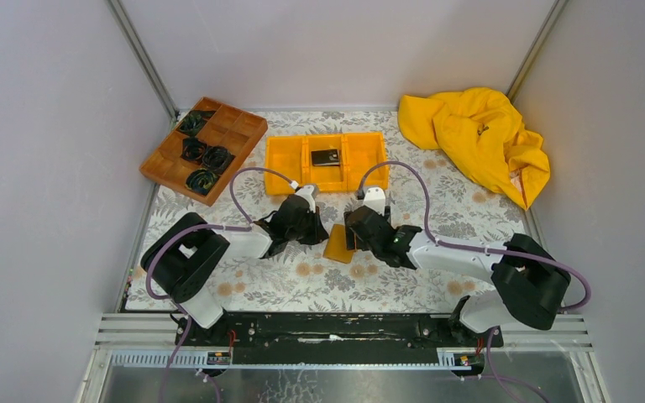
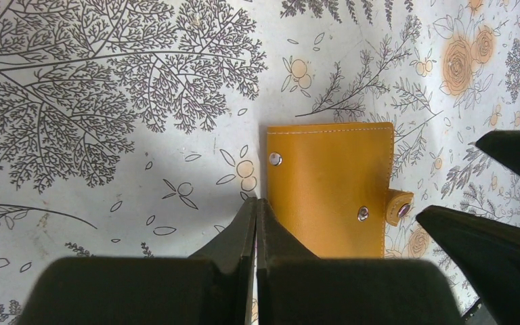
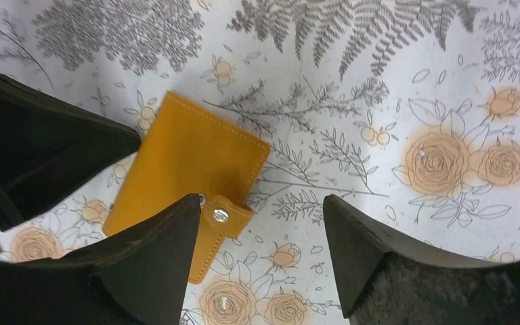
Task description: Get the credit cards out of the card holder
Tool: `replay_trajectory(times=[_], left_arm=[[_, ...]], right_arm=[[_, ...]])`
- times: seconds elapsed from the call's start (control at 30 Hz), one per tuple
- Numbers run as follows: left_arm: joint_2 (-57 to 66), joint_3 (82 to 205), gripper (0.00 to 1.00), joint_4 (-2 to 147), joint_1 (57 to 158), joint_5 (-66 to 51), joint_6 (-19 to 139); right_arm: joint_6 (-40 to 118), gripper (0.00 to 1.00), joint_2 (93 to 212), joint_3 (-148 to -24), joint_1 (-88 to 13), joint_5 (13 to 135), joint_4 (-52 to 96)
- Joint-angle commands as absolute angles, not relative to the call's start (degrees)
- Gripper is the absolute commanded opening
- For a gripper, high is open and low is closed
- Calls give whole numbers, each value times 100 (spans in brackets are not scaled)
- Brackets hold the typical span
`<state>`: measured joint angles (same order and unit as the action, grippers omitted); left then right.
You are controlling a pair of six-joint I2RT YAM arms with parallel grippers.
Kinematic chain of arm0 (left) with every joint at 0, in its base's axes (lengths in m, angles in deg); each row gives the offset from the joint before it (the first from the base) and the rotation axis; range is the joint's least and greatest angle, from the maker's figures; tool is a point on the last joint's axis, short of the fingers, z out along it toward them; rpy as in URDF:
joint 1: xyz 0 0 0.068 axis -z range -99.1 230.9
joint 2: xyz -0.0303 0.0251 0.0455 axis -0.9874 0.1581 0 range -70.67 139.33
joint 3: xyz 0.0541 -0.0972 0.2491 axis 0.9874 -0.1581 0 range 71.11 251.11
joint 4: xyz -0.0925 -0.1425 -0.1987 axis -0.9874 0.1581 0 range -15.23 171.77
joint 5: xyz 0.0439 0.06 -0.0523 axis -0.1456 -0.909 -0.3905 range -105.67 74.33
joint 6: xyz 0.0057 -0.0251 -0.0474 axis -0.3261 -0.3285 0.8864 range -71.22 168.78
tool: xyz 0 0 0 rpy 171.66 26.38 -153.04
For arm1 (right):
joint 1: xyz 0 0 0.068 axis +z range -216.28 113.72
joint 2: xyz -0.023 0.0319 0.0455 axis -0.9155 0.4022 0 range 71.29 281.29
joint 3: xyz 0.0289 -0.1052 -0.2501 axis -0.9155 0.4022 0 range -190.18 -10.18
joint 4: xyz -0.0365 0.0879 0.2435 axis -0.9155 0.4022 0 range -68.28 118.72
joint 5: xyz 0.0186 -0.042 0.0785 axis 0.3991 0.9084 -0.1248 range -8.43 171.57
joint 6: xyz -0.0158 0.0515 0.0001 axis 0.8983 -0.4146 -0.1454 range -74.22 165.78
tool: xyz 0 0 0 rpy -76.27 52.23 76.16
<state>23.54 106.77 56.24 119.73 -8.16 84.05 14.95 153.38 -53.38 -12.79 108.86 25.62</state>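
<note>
Card holder point(image 3: 189, 159) closed, flat; right tool point(image 3: 261, 203) spread over snap edge.

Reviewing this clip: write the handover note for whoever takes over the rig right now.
Left end effector: shut, empty, tip beside the card holder; contact unclear.
Right end effector: open, empty, one finger over the holder by its snap tab.
Holder: folded shut, flat on the table between the arms; tab looks unsnapped.
Done: one black card lies in the orange bin, middle compartment, apparently already removed.
Left: open the holder and pull out any remaining cards; none are visible now.
</note>
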Motion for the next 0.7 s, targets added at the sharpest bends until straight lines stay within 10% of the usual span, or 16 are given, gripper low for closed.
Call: replay_trajectory(times=[0.0, 0.67], left_arm=[[2231, 10583, 0, 5351, 11949, -890, 8395], [1546, 10320, 0, 5279, 11944, -1422, 8124]], right_arm=[[1084, 73, 15089, -5180, -1101, 11259, 2452], [2249, 64, 15239, -4801, -300, 12497, 927]])
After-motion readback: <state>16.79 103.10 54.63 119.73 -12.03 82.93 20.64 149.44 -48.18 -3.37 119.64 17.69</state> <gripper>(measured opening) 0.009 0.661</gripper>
